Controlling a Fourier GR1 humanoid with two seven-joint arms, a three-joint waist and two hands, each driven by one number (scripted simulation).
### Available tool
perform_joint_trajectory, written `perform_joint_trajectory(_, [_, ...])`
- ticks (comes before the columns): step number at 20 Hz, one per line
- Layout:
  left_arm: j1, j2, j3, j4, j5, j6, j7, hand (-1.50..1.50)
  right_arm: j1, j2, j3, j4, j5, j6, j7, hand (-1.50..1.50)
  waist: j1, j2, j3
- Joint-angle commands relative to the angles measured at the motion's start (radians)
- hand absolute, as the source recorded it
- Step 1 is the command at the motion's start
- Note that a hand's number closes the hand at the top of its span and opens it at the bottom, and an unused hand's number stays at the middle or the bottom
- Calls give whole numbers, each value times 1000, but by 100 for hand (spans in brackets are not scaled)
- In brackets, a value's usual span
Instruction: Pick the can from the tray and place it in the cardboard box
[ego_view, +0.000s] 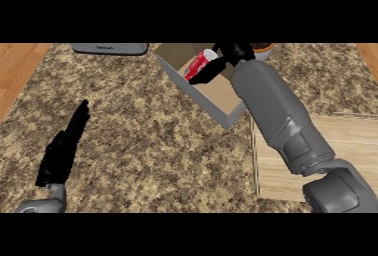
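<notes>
Can (200, 65): red body, pale end cap, held tilted over the cardboard box (221, 102) at the far middle of the counter. Judged light, rigid and thin-walled, likely to dent if squeezed; smooth rounded sides probably slippery, so best taken across the middle of the body with fingers opposite thumb, not by the ends.

Right hand (230, 54): black, curled round the can's upper end over the box opening, holding it; grey forearm slants up from the near right.

Cardboard box: open top, grey outer walls, brown inside, set cornerwise.

Tray (354, 140): pale wood, flat, near right of the box, partly under the forearm; no can shows on it.

Left hand (65, 147): near left, fingers straight, resting, well apart from the box.

Counter (148, 145): speckled brown stone. Grey item (109, 48) at far left edge, kind unclear.
</notes>
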Motion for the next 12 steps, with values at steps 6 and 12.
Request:
perform_joint_trajectory(6, [-28, -2, 9, 30, -13, 12, -2, 0, 1, 23, -213, -17, -197, -166, -104, -150, -5, 12, 1])
perform_joint_trajectory(12, [-14, -31, -23, -10, -24, 21, 20, 0, 6, -98, -375, -15, -364, -58, -208, -150, 2, 16, 2])
